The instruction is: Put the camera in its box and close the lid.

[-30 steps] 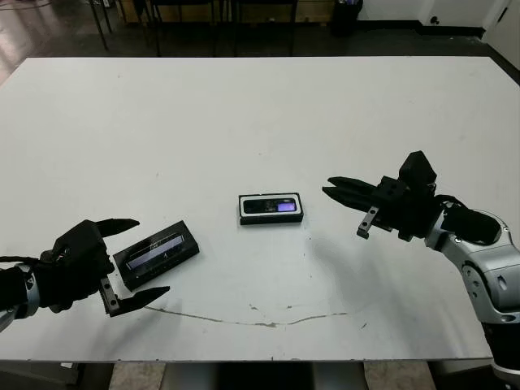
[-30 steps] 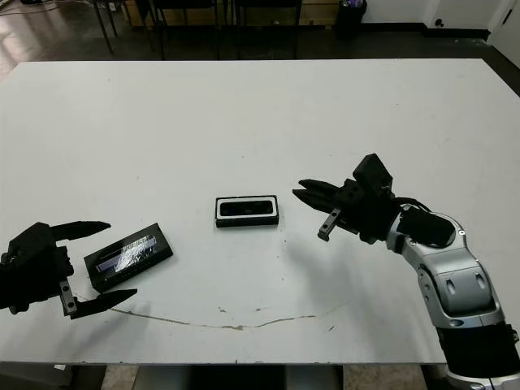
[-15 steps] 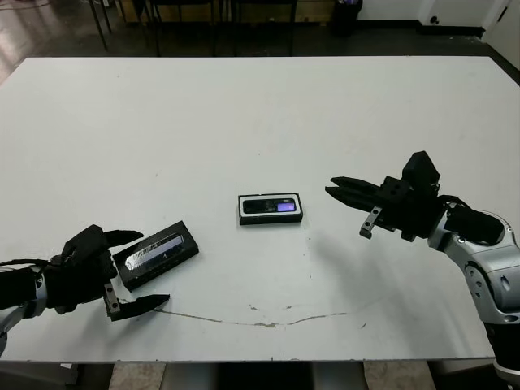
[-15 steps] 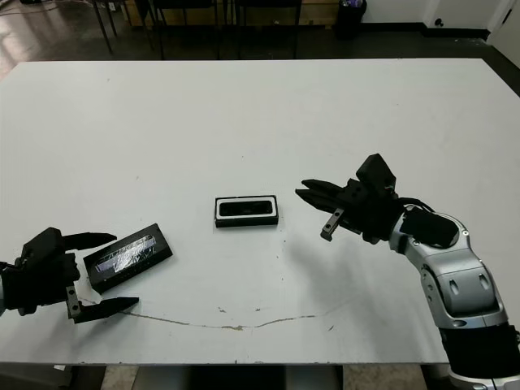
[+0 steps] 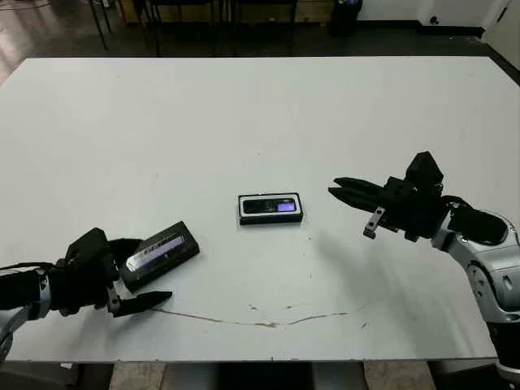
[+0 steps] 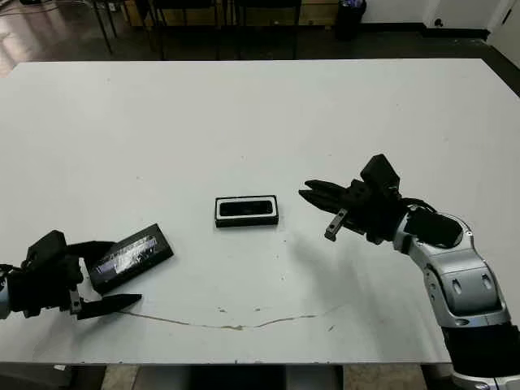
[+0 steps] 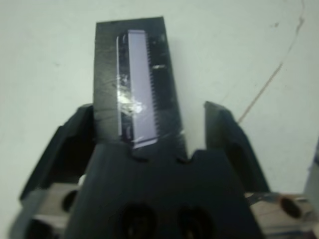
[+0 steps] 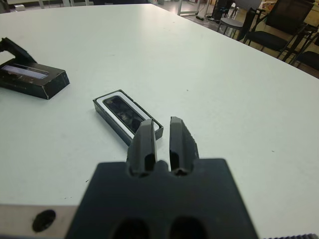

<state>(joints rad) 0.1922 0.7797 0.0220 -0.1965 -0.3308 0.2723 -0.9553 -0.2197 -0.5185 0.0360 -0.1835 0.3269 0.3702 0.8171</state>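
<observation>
The camera [image 5: 271, 206] already lies in the box [image 5: 243, 218] mid-table, so the left gripper [image 5: 134, 275] straddles the lid [image 5: 161, 253], fingers spread, ungripped, while the right gripper [image 5: 353, 195] hovers nearly closed, empty

Head stereo overlooks the table [image 5: 244, 106]; wrist cameras sit close, low.

This looks like an office or a meeting room used as a robot test place. A big white table [image 5: 244, 122] fills most of the view. It has a long thin scratch mark [image 5: 260, 318] near the front edge. Behind the table stand black chairs [image 8: 281, 25] with thin legs on a shiny dark floor [image 5: 49, 32]. A pale wall [image 5: 390, 10] shows at the far back.
</observation>
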